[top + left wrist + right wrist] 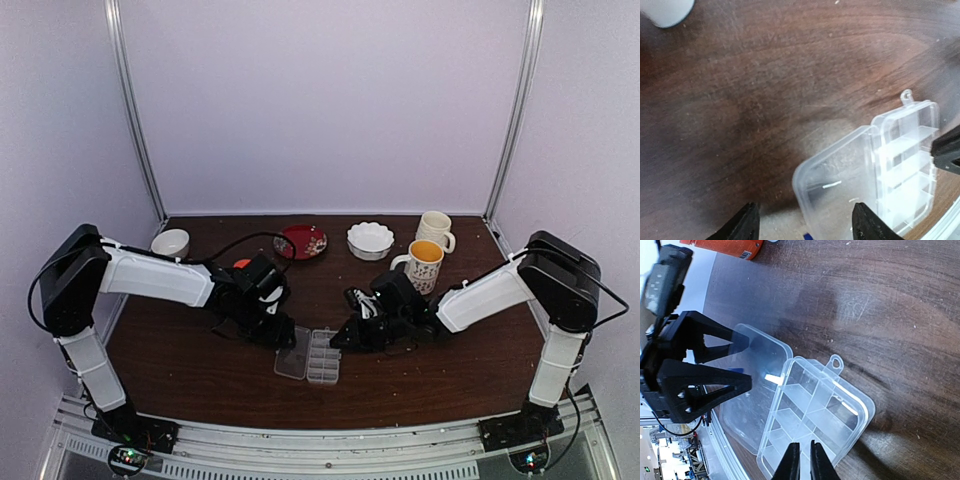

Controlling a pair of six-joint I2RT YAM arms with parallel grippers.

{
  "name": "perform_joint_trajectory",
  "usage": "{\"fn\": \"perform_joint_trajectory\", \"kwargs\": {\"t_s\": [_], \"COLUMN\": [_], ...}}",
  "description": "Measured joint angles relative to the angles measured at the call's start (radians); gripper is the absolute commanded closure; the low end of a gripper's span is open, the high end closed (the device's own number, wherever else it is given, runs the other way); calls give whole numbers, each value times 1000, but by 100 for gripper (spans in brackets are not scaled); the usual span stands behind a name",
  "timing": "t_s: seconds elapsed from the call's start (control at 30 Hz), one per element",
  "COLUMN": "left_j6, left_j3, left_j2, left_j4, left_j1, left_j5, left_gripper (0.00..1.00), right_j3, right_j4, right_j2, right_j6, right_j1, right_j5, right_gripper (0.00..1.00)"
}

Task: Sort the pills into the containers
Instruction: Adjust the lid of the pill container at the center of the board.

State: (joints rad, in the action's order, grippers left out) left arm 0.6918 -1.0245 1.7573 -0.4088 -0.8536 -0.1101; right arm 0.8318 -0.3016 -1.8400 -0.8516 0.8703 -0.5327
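Observation:
The clear pill box lies on the brown table between both arms, its hinged lid folded flat to the left. Its containers are a two-row grid of cells with nothing in them. A blue pill is in view at the lid. My left gripper is open, low over the lid, one finger beside the lid's corner and the other over it. My right gripper hangs over the far cells, fingers almost together. Nothing shows between them.
An orange bottle lies behind the left gripper. Along the back stand a small white bowl, a red plate, a fluted white bowl and two mugs. The table's front edge is close to the box.

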Motion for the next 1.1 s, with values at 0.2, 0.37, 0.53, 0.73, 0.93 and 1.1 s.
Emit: {"fn": "perform_joint_trajectory", "kwargs": {"t_s": [0.2, 0.37, 0.53, 0.73, 0.93, 1.1], "left_j6": [-18, -39, -51, -61, -62, -62], "left_j3": [10, 18, 31, 31, 36, 39], "left_j2": [17, 16, 11, -3, -6, -11], "left_j4": [32, 50, 61, 40, 40, 36], "left_j1": [-1, -27, -60, -92, -104, -123], "left_j5": [27, 92, 166, 239, 269, 294], "left_gripper": [35, 40, 49, 54, 53, 53], "right_j3": [1, 8, 12, 13, 13, 13], "right_j4": [6, 18, 28, 29, 29, 29], "right_j2": [0, 0, 0, 0, 0, 0], "right_j6": [11, 16, 19, 19, 19, 19], "right_j1": [1, 1, 1, 1, 1, 1], "right_j5": [3, 7, 12, 14, 14, 14], "right_gripper": [90, 90, 90, 90, 90, 90]}}
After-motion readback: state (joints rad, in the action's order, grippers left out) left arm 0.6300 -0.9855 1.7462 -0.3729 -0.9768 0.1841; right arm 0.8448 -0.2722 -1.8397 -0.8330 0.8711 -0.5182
